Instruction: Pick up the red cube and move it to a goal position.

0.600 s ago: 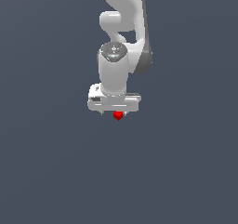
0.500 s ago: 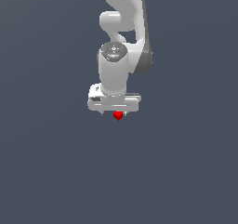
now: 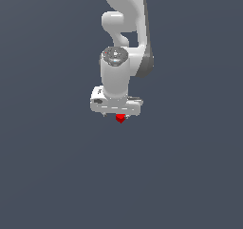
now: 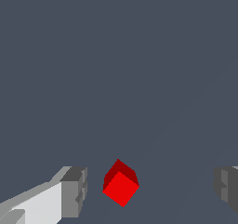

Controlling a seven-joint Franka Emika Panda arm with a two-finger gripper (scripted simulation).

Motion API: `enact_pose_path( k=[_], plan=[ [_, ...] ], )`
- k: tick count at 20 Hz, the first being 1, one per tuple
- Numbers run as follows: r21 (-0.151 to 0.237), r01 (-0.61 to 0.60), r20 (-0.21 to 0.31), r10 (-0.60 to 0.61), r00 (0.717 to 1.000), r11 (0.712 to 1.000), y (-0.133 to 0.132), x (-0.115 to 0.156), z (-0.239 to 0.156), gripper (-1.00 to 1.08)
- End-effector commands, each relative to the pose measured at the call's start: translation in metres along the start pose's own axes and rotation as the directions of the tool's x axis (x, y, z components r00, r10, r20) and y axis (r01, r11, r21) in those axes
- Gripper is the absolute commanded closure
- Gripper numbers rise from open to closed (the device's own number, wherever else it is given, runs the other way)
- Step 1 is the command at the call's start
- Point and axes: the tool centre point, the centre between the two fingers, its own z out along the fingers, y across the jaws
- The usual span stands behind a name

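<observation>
The red cube lies between the two fingers of the pincer — nearer one finger than the other, touching neither, its corners turned toward them. The pincer stands open and holds nothing. In the exterior view the cube peeks out just below the pincer, on the grey tabletop. It is tiny, bright red, plain-faced.

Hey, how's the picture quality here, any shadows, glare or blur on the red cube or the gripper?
Exterior view: flat, even light, soft-edged render, no cast shadow on the grey ground; the red cube is a small patch peeking below the gripper. Wrist view: sharper, the cube shows one bright face and darker shaded ones, no glare; the grey fingers sit apart from it on both sides.
</observation>
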Motion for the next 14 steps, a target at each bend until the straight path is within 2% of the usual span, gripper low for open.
enact_pose_path(
  k=[1,8,14],
  plan=[
    [0.002,-0.040,0.001,0.040,0.999,0.999,0.001,-0.005,0.008,-0.92],
    [0.010,-0.210,0.003,0.210,0.978,0.978,0.002,-0.028,0.042,-0.92],
    [0.018,-0.383,0.006,0.383,0.924,0.924,-0.001,-0.051,0.078,-0.92]
  ],
)
